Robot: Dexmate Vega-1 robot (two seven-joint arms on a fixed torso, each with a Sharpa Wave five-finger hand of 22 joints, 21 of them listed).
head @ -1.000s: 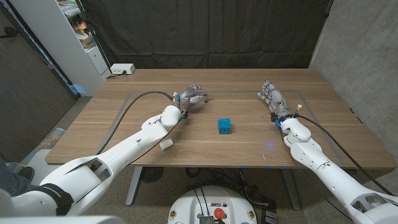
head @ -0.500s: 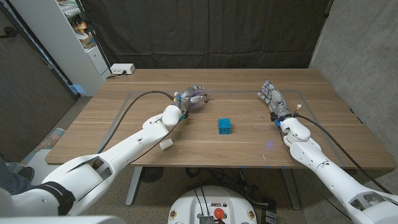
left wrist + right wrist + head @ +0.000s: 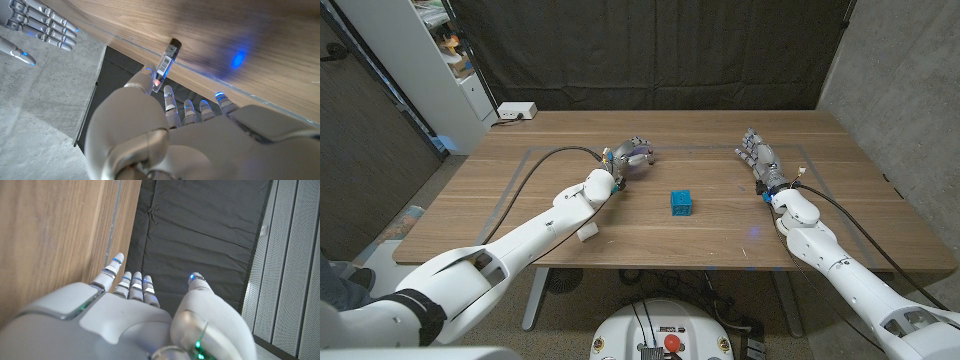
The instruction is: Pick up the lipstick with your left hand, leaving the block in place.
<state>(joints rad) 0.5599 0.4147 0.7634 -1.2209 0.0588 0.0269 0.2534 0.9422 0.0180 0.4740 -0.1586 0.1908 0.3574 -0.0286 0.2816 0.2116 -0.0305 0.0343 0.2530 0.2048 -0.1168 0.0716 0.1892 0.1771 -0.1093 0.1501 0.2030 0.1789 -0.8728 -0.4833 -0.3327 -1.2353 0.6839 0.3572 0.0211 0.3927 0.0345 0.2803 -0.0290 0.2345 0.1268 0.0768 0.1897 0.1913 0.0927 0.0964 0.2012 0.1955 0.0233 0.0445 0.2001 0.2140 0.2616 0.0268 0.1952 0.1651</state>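
Step in hand: the grasp on the lipstick is not yet made. I judge the task to be at the point between reaching it and closing on it.
Left robot hand: it sits over the back part of the desk, left of centre, fingers open. In the left wrist view the lipstick has its lower end by the thumb, not yet pinched, with the other fingertips lined up just beside it.
Lipstick position: it stands out from the left robot hand, tilted, its dark cap end toward the wood.
Right robot hand: on the right side of the desk, fingers straight and apart, holding nothing. It is well apart from the block.
Block: near the middle of the desk, to the right of and nearer than the left robot hand, touching neither hand.
Next move: close the left fingers on the lipstick, then lift straight up, keeping the pinch firm, since the tube is slim. Going straight up keeps it away from the block.
Lipstick make: a slender straight tube, clear or pale along the body with a printed label, a dark squared cap, and a reddish band near the thumb. It looks hard and smooth.
Block make: a small bright blue cube with darker markings on its faces.
Desk make: matte brown wood grain, with a thin pale line marking out a rectangle.
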